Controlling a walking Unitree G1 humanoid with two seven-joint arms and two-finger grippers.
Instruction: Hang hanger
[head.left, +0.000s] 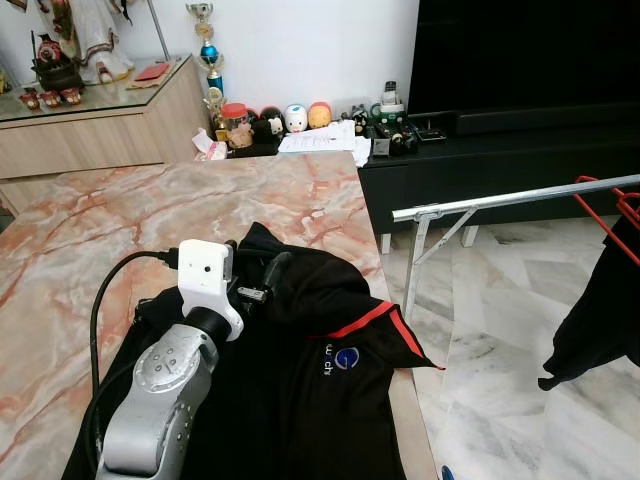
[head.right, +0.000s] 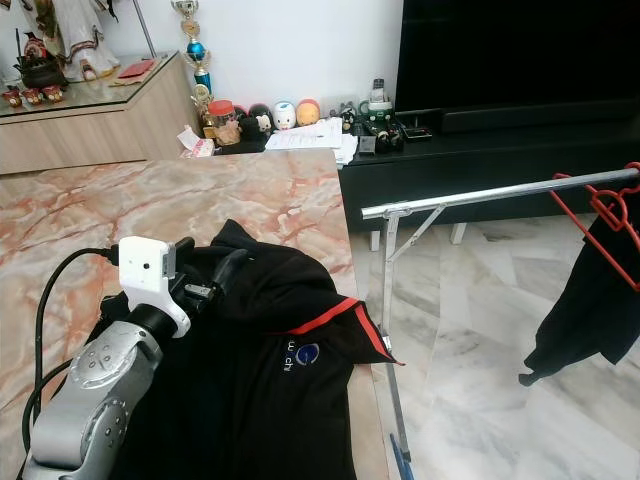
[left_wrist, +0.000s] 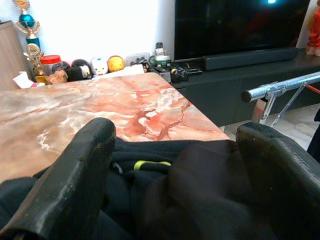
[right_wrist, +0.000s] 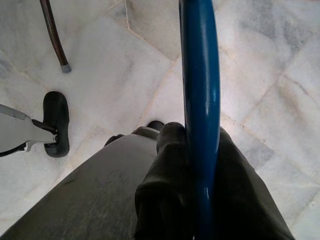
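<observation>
A black shirt (head.left: 320, 380) with red trim and a small chest logo lies spread on the marble table (head.left: 120, 220). My left gripper (head.left: 255, 275) hovers low over the shirt's collar. Its fingers (left_wrist: 90, 155) stand open, with the collar and its yellow-green label (left_wrist: 150, 164) between them. A blue hanger (right_wrist: 200, 100) runs along my right gripper (right_wrist: 192, 170), which is shut on it above the floor. The hanger's blue tip (head.right: 398, 458) shows beside the table's near corner. The silver rack rail (head.left: 520, 198) stands to the right of the table.
A red hanger (head.left: 612, 210) with a black garment (head.left: 600, 320) hangs at the rail's right end. A black TV console (head.left: 480, 160) with figurines and papers (head.left: 320, 140) lines the far wall. A wooden sideboard (head.left: 90, 130) stands at the back left. White marble floor lies under the rack.
</observation>
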